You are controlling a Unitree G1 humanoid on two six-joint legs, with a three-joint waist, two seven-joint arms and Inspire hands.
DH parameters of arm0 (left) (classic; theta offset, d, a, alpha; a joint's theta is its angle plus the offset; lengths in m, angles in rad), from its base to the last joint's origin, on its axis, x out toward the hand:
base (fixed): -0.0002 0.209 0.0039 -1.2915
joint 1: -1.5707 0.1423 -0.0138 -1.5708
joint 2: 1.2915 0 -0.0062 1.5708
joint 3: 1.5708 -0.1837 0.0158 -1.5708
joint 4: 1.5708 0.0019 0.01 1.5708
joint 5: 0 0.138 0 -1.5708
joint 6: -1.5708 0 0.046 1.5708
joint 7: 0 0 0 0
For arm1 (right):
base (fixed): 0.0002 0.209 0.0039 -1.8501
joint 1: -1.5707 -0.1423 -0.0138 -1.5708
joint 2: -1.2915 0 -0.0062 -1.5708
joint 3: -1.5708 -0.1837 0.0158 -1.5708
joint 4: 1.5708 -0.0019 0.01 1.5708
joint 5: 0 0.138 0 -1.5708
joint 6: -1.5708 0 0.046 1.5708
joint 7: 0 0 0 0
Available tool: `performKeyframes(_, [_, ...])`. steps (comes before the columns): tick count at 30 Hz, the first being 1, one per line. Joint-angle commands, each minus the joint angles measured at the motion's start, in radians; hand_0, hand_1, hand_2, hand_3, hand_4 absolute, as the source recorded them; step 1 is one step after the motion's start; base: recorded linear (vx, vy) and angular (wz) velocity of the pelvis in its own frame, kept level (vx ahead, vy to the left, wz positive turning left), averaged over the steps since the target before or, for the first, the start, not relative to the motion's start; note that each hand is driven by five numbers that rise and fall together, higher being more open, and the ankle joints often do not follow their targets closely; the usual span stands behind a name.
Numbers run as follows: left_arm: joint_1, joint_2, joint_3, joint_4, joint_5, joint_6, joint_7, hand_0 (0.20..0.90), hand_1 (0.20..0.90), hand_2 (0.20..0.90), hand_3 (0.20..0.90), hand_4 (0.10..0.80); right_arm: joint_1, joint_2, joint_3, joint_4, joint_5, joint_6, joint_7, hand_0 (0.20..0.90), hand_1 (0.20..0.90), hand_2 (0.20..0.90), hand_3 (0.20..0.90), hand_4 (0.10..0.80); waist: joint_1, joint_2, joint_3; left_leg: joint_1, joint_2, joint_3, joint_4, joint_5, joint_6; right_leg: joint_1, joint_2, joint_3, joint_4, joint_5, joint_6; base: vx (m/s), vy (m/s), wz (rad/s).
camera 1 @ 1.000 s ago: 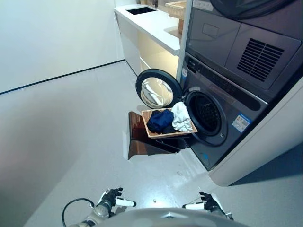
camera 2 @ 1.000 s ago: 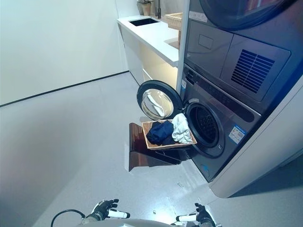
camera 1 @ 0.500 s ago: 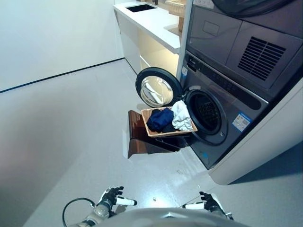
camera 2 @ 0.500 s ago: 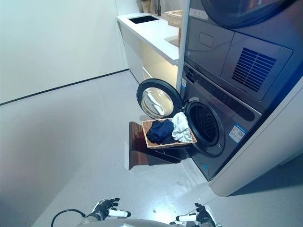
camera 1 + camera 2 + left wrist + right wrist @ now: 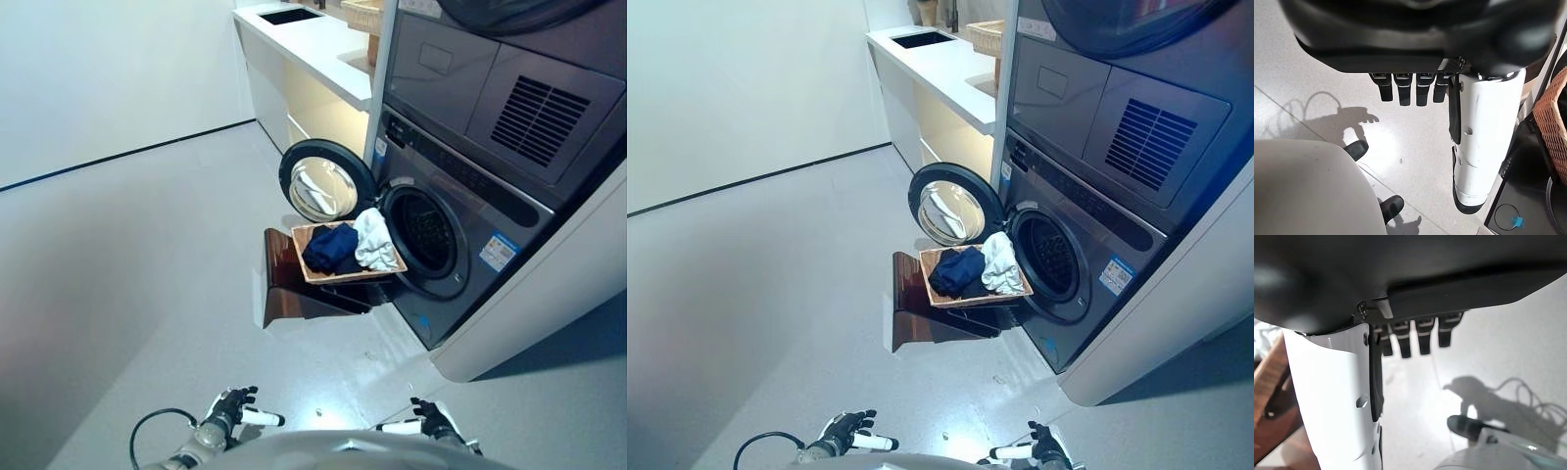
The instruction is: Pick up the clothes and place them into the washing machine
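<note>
A shallow wicker basket [image 5: 306, 273] rests on a low dark brown box [image 5: 284, 294] in front of the washing machine [image 5: 460, 225]. It holds a dark blue garment [image 5: 331, 249] and a white garment [image 5: 372, 241]. The machine's round door [image 5: 319, 184] stands open and its drum opening [image 5: 425, 233] is dark. My left hand [image 5: 227, 409] and right hand [image 5: 431, 419] hang low, far from the basket, fingers straight and empty. The left wrist view shows the basket's edge [image 5: 1553, 105] past the white-covered thumb [image 5: 1484, 142]. The right wrist view shows my right hand [image 5: 1415, 340] over the floor.
A dryer [image 5: 509, 88] is stacked above the washing machine. A white counter [image 5: 313, 49] with a sink and another wicker basket [image 5: 364, 16] runs along the far wall. Grey floor [image 5: 127, 264] spreads out to the left.
The whole picture has shifted slightly, so the camera moved. The hands, basket and clothes keep their places.
</note>
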Motion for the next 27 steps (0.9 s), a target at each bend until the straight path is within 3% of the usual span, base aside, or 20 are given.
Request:
performKeyframes(1, [-0.060, -0.001, 0.006, 0.060, 0.047, -0.020, 0.035, 0.900, 0.900, 0.900, 0.900, 0.800, -0.068, -0.001, -0.009, 0.015, 0.010, -0.019, -0.021, 0.900, 0.900, 0.900, 0.900, 0.800, 0.020, -0.074, -0.017, 0.014, -0.042, 0.006, -0.007, -0.077, -0.037, 0.008, -0.049, 0.017, 0.001, -0.002, 0.060, 0.000, 0.000, 0.00])
performKeyframes(11, [-0.070, 0.004, 0.010, 0.061, 0.045, -0.014, 0.044, 0.900, 0.900, 0.900, 0.900, 0.800, -0.088, -0.016, -0.025, 0.011, 0.015, -0.015, -0.023, 0.900, 0.900, 0.900, 0.900, 0.800, 0.024, -0.069, 0.001, 0.000, -0.061, 0.019, 0.002, -0.085, -0.001, -0.050, -0.062, 0.051, 0.085, -0.016, 0.065, 0.005, 0.051, -0.08])
performKeyframes(17, [-0.093, 0.021, 0.015, 0.050, 0.041, -0.020, 0.049, 0.900, 0.900, 0.900, 0.900, 0.800, -0.103, -0.025, -0.075, 0.016, 0.070, -0.023, -0.034, 0.900, 0.900, 0.900, 0.900, 0.800, 0.015, -0.062, 0.034, -0.015, -0.077, 0.018, 0.066, -0.127, 0.037, -0.150, -0.065, 0.062, 0.309, -0.045, 0.082, 0.042, 0.128, -0.11])
performKeyframes(21, [-0.093, 0.040, 0.017, 0.030, 0.043, -0.027, 0.041, 0.900, 0.900, 0.900, 0.900, 0.800, -0.099, -0.034, -0.112, 0.011, 0.120, -0.039, -0.036, 0.900, 0.900, 0.900, 0.900, 0.800, -0.004, -0.057, 0.070, -0.007, -0.084, -0.007, 0.133, -0.165, 0.062, -0.239, -0.062, 0.069, 0.527, 0.026, 0.084, 0.073, 0.112, 0.00])
performKeyframes(24, [-0.096, 0.050, 0.015, 0.032, 0.050, -0.027, 0.036, 0.900, 0.900, 0.900, 0.900, 0.800, -0.100, -0.036, -0.118, 0.009, 0.129, -0.043, -0.036, 0.900, 0.900, 0.900, 0.900, 0.800, -0.012, -0.051, 0.086, -0.009, -0.082, -0.012, 0.156, -0.178, 0.066, -0.291, -0.058, 0.065, 0.585, 0.026, 0.074, 0.066, 0.090, 0.02])
performKeyframes(27, [-0.090, 0.063, 0.028, 0.053, 0.054, -0.025, 0.046, 0.900, 0.900, 0.900, 0.900, 0.800, -0.089, -0.049, -0.150, 0.008, 0.135, -0.040, -0.044, 0.900, 0.900, 0.900, 0.900, 0.800, -0.024, -0.046, 0.092, 0.044, -0.096, -0.031, 0.146, -0.214, 0.054, -0.334, -0.121, 0.020, 0.423, 0.035, 0.067, 0.280, -0.001, 0.12])
